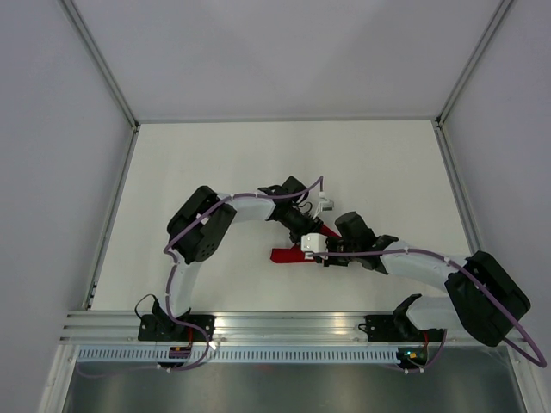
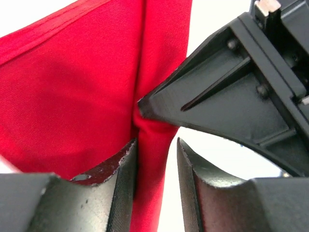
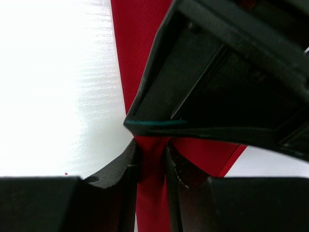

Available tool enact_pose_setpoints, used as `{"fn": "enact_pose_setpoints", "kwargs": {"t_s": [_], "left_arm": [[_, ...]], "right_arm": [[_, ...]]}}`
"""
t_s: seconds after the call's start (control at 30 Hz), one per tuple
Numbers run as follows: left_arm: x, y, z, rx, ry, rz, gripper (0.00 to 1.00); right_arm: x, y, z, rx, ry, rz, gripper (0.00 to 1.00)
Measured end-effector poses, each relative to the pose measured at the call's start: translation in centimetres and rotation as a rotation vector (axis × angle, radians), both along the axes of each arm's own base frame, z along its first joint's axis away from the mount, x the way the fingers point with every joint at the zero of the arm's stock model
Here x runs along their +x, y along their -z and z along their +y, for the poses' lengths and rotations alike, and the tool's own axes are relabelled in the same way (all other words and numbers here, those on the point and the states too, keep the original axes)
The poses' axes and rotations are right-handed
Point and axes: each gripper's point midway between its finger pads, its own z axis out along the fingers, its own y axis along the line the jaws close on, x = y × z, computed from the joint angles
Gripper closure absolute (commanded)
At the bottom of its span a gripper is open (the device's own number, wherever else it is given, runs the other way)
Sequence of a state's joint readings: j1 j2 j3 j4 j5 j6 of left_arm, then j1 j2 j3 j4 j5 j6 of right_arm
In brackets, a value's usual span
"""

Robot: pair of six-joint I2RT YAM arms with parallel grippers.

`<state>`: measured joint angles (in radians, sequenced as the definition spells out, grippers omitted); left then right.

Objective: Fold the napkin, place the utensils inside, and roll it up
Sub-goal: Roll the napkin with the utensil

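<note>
The red napkin (image 1: 284, 255) lies bunched at the table's middle, mostly hidden under both grippers. In the left wrist view the napkin (image 2: 72, 96) has a raised fold that runs between my left gripper's (image 2: 157, 145) jaws. The fold touches one finger, and a white gap separates it from the other. My right gripper (image 3: 150, 150) is shut on a narrow fold of the napkin (image 3: 137, 43). In the top view the left gripper (image 1: 313, 230) and right gripper (image 1: 305, 252) meet tip to tip. The knife is out of view.
The white table (image 1: 215, 163) is bounded by grey walls and metal posts. An aluminium rail (image 1: 284, 325) runs along the near edge between the arm bases. Each wrist view is crowded by the other arm's black finger (image 2: 231, 92) (image 3: 217, 72).
</note>
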<state>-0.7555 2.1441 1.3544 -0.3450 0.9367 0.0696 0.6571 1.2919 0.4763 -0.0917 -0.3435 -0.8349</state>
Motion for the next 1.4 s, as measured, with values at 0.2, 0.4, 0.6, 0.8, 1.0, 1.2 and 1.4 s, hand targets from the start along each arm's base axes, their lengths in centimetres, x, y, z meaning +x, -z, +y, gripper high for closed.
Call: {"fn": "enact_pose_setpoints", "kwargs": {"t_s": [0.2,0.4,0.6,0.8,1.0,1.2,1.4], "left_arm": [[1.8,-0.4,1.6,0.036,-0.106,-0.083,0.56],[4.4,-2.2,3.9,0.04,-0.267,-0.243,0.54],[5.8,-6.0,6.6,-0.066,-0.503,-0.48,0.47],[5.3,-7.2,8.4,-0.153,-0.676,-0.682,0.39],[2.8,-7.4,6.4,-0.164,-0.63,-0.897,0.37],[1.7,-7.5,4.3,-0.145,-0.503,-1.091,0.34],[0.2,-5.1,0.9,-0.079,-0.266,-1.235,0.31]], "right_arm": [[-0.1,0.1,0.0,-0.013,-0.009,0.04,0.87],[0.2,0.3,0.2,-0.019,-0.031,0.16,0.88],[0.7,0.3,0.1,0.006,-0.054,0.335,0.89],[1.0,0.3,0.1,0.027,-0.064,0.525,0.89],[1.2,0.3,0.0,0.046,-0.058,0.684,0.89],[0.5,0.3,0.0,0.052,-0.041,0.796,0.89],[-0.9,0.3,-0.2,0.044,-0.023,0.899,0.89]]}}
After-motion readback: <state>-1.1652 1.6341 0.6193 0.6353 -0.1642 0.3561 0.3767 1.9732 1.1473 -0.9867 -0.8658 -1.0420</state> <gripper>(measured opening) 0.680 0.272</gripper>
